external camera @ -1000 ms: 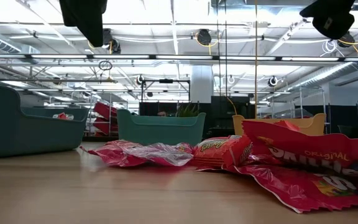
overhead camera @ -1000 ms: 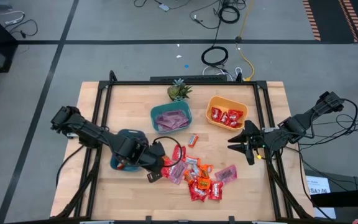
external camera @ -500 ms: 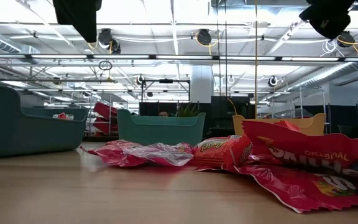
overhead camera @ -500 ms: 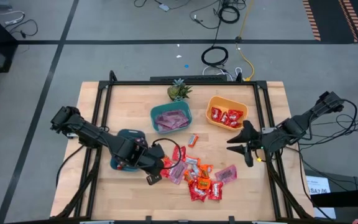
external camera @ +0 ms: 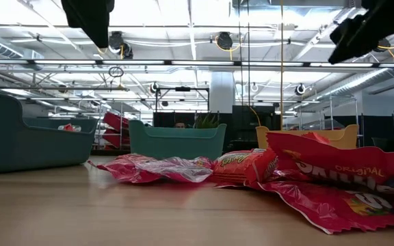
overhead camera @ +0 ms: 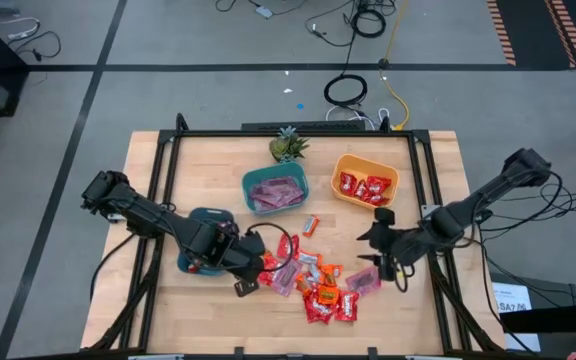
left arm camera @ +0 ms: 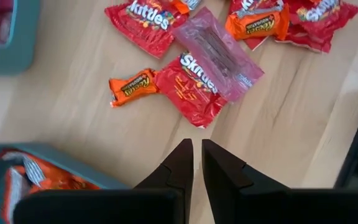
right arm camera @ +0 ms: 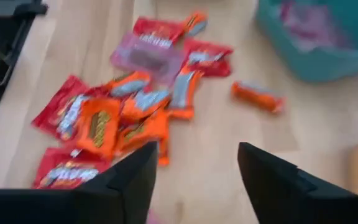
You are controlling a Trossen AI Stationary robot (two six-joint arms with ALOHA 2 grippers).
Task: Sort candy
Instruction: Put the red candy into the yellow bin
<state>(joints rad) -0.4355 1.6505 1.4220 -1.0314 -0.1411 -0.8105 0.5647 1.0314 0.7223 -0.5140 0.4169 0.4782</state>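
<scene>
The candy (overhead camera: 313,283) lies in a loose pile of red, orange and pink wrappers on the wooden table, near its front middle. One orange piece (overhead camera: 311,226) lies apart, farther back. My left gripper (overhead camera: 242,287) hovers shut at the pile's left edge, beside the dark teal bowl (overhead camera: 200,258). In its wrist view the gripper (left arm camera: 196,149) holds nothing, short of a red wrapper (left arm camera: 191,93). My right gripper (overhead camera: 376,255) stands open above the pile's right end. Its wrist view shows the gripper (right arm camera: 197,155) with bare table between the fingers and the pile (right arm camera: 114,118) beyond.
A teal bowl (overhead camera: 275,190) with pink candy and an orange bowl (overhead camera: 364,182) with red candy stand at the back middle. A small green plant (overhead camera: 288,147) stands behind them. The dark teal bowl holds orange candy (left arm camera: 48,180). Black frame rails (overhead camera: 423,200) run along the table's sides.
My right gripper has come down and toward the table's left and near edges, from beside the orange bowl to just over the pile's right end, rolling its wrist on the way. The candy lies as before.
</scene>
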